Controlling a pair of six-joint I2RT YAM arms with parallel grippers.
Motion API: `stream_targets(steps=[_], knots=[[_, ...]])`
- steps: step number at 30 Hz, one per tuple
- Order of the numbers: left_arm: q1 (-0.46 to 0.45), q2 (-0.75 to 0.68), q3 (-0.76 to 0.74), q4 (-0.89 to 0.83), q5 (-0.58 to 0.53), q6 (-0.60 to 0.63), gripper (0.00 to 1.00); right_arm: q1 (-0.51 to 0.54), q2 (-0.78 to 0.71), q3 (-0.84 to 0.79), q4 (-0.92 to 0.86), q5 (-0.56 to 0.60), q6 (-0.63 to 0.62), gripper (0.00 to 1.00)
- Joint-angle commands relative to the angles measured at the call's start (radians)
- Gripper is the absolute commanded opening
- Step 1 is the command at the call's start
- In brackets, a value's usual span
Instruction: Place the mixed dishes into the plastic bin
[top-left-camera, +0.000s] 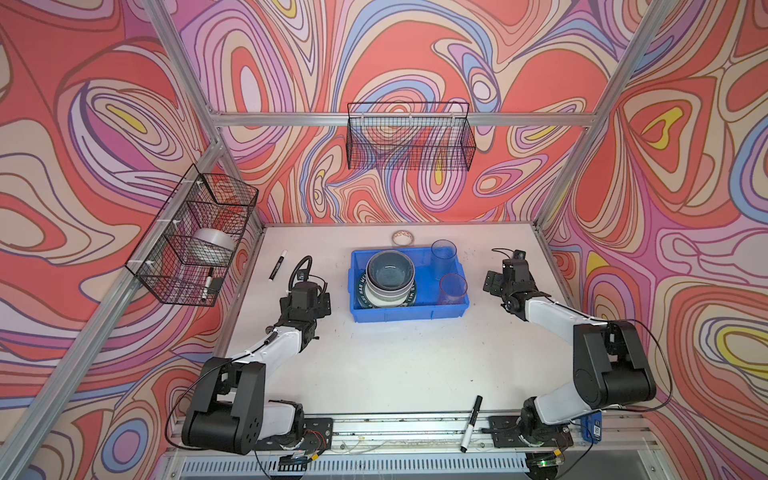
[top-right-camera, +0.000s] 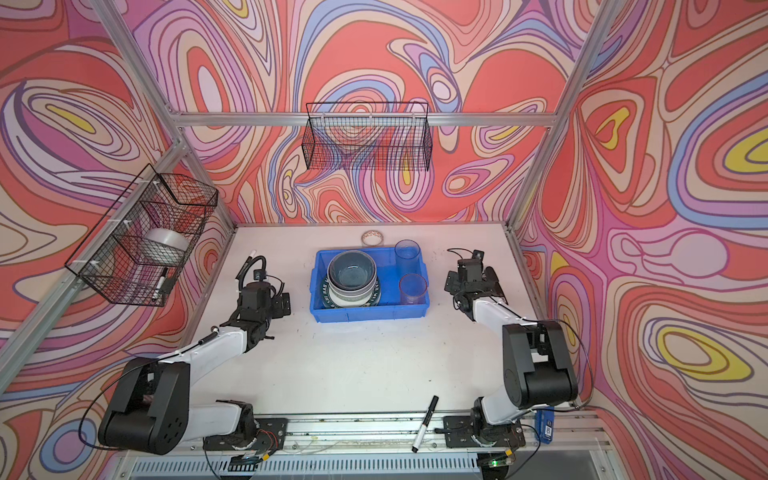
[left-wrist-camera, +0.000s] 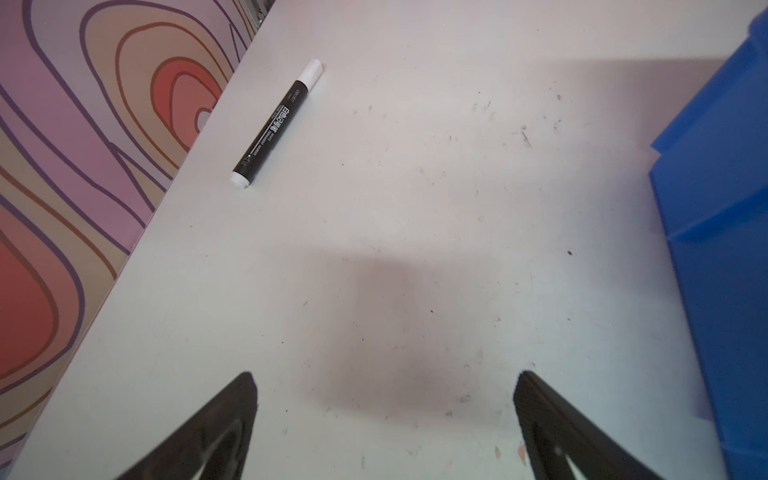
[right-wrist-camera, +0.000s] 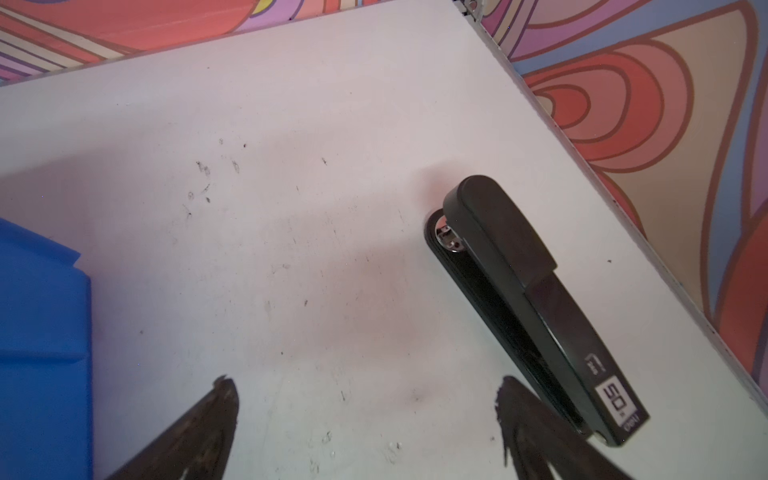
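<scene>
Mixed dishes fill the plastic bin; left gripper and right gripper gape wide, empty.

Left hand above white counter, black fingers spread wide, nothing between them. Soft shadow on scuffed counter just ahead of hand. Black marker, white at both ends, lies flat, well apart from hand, near counter edge along swirl-patterned wall. Opposite side: outer wall and rim of blue plastic bin; inside not visible.
</scene>
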Motion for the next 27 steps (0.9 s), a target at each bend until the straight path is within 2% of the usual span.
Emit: stream_targets(steps=[1, 6, 10, 15, 18, 23, 25, 27], knots=[[0.015, 0.014, -0.032, 0.173, 0.012, 0.054, 0.99, -0.007, 0.038, -0.032, 0.169, 0.016, -0.011, 0.98], [0.028, 0.028, -0.047, 0.257, 0.042, 0.095, 0.99, -0.007, 0.077, -0.112, 0.38, 0.004, -0.019, 0.98], [0.033, 0.063, -0.078, 0.417, 0.091, 0.129, 0.99, -0.008, 0.101, -0.083, 0.353, -0.01, -0.034, 0.98], [0.039, 0.171, -0.152, 0.676, 0.13, 0.16, 1.0, -0.009, 0.08, -0.129, 0.423, 0.0, -0.075, 0.97], [0.044, 0.211, -0.185, 0.771, 0.139, 0.159, 1.0, -0.008, 0.073, -0.151, 0.471, 0.009, -0.101, 0.97], [0.052, 0.206, -0.173, 0.736, 0.134, 0.145, 1.0, -0.008, 0.086, -0.14, 0.476, -0.025, -0.133, 0.97], [0.07, 0.203, -0.135, 0.656, 0.134, 0.117, 1.0, -0.008, 0.087, -0.144, 0.492, -0.026, -0.144, 0.97], [0.095, 0.198, -0.135, 0.649, 0.181, 0.103, 1.0, -0.009, 0.082, -0.152, 0.503, -0.025, -0.145, 0.97]])
